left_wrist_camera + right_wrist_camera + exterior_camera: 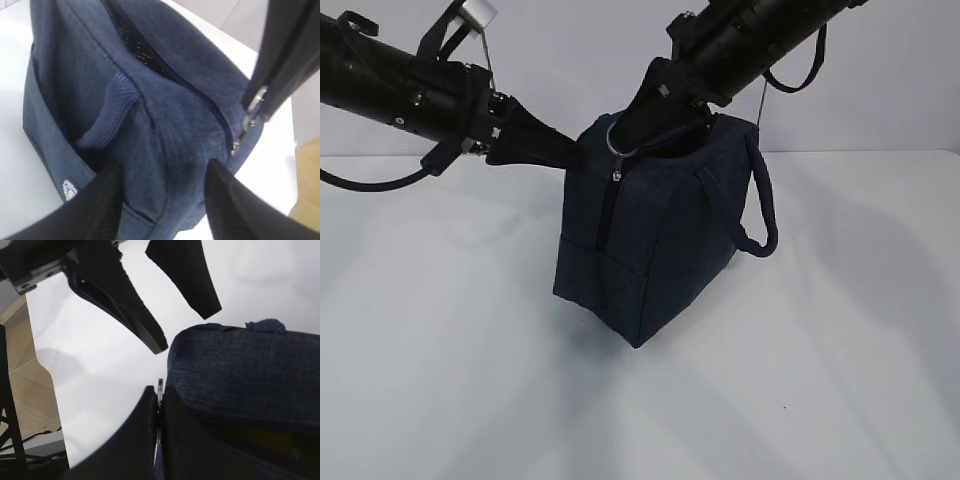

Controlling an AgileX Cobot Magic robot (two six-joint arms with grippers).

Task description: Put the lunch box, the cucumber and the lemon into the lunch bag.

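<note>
Navy fabric lunch bag [655, 235] stands upright on the white table [440, 380], one handle loop [760, 195] hanging at its right side. Right gripper [159, 412]: jaws pressed together on the silver ring pull [617, 137] at the top front of the bag; only a thin metal edge shows between them. Left gripper [162, 192]: jaws spread wide, straddling the bag's upper fabric edge, fingers [235, 205] apparently against the cloth. Something yellow [265, 440] shows inside the bag opening in the right wrist view; cannot tell what it is. Lunch box and cucumber cannot be made out.
</note>
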